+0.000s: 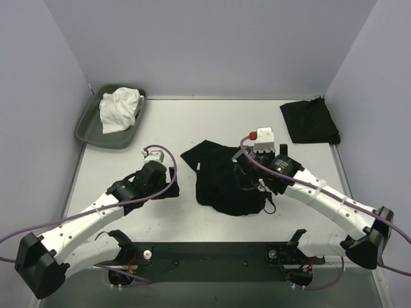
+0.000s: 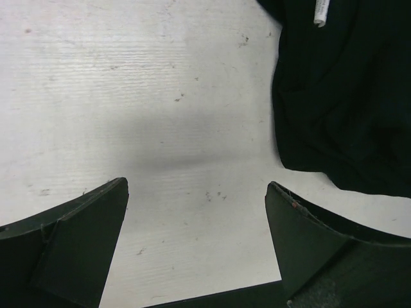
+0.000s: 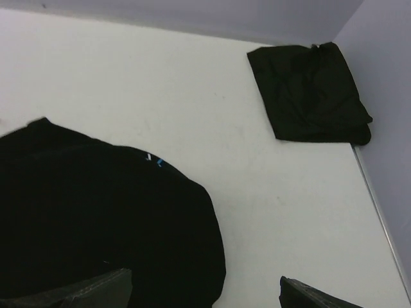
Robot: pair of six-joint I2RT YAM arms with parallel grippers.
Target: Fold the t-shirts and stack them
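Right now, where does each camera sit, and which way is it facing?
Top external: above and behind the robot, looking down on the table; left arm and right arm show, the loose t-shirt mid-table.
Left wrist: low, facing down at bare table; the open left gripper frames it.
Right wrist: looking across to the folded t-shirt in the far right corner; right gripper fingertips only.
Shared: both wrist views catch the loose t-shirt.

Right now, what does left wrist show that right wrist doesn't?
Only left wrist: the open left fingers and a small white label. Only right wrist: the folded black t-shirt in the far right corner, a small blue mark and the right fingers. Both: the crumpled black t-shirt on the white table.
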